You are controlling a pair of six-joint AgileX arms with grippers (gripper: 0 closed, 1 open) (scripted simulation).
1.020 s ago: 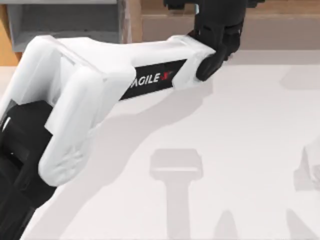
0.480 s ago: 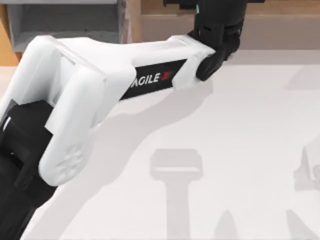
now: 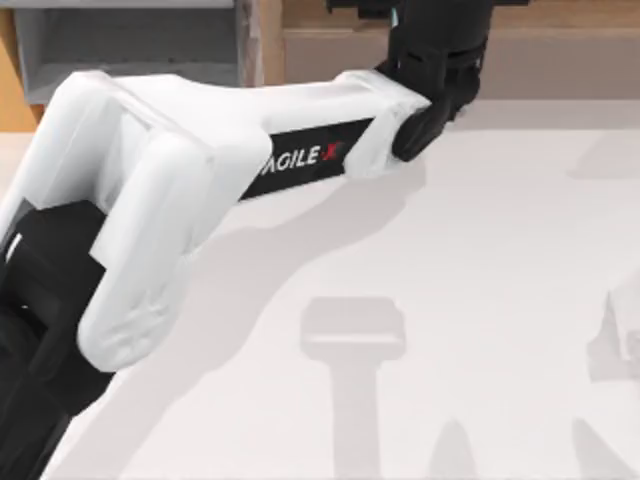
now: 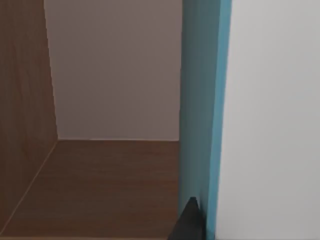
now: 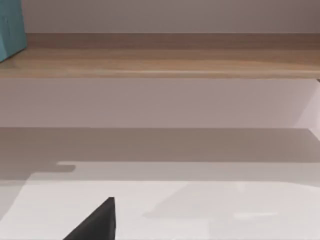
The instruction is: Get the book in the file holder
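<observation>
The teal-blue book (image 4: 199,100) stands upright inside the long brown wooden shelf (image 4: 100,185), its white page edges toward the left wrist camera. My left gripper (image 3: 440,45) reaches into the shelf at the top view's far edge. Its dark fingertip (image 4: 189,222) lies against the book's cover, and the gripper looks shut on the book. The right wrist view catches a corner of the book (image 5: 11,30) on the shelf (image 5: 170,55). The file holder (image 3: 130,45), grey inside with tan sides, stands at the back left. My right gripper (image 5: 150,235) is parked low over the table, one fingertip (image 5: 97,220) wide of centre.
My left arm's white link (image 3: 200,170) crosses the left half of the table from the near left corner to the shelf (image 3: 560,50). The white tabletop (image 3: 480,260) spreads below the shelf, marked by grey shadows.
My left gripper edged slightly farther into the shelf between the earliest frame and half a second ago. Since then it has held still.
</observation>
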